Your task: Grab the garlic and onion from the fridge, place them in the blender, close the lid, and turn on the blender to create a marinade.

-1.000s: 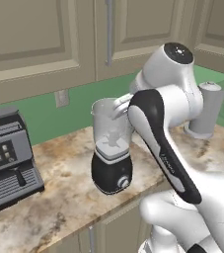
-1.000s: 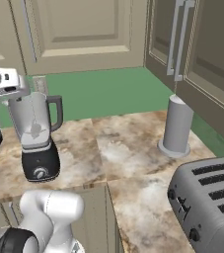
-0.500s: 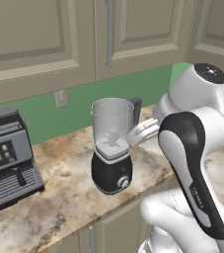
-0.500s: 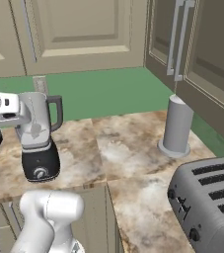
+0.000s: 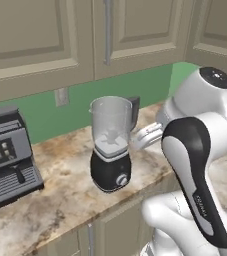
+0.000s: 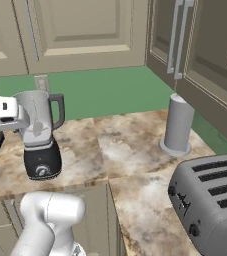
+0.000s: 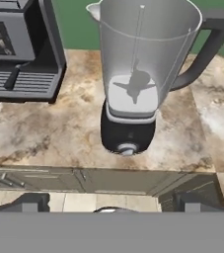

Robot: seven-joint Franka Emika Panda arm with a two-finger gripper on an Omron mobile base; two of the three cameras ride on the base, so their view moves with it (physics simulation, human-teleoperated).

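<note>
**Open blender on the counter, pincer spread wide in front of it**

No brand or label can be read. The coffee machine (image 5: 7, 155) has a small panel of pale buttons, too small to make out, and the arm's dark forearm carries a line of lettering that is too blurred to read.

The blender (image 7: 138, 74) stands upright on the marbled counter (image 5: 65, 200), to the right of the coffee machine and apart from it. Its clear jar has no lid on top and holds nothing; the blade shows at the bottom. A dark grey handle sticks out to the side, and the rounded black base carries a silver knob (image 7: 127, 148) facing the counter's front edge.

The gripper (image 7: 108, 202) sits in front of the blender, its two fingers spread fully apart, holding nothing and touching nothing.

A grey toaster (image 6: 210, 197) and a grey cylinder (image 6: 178, 125) stand further right.
</note>
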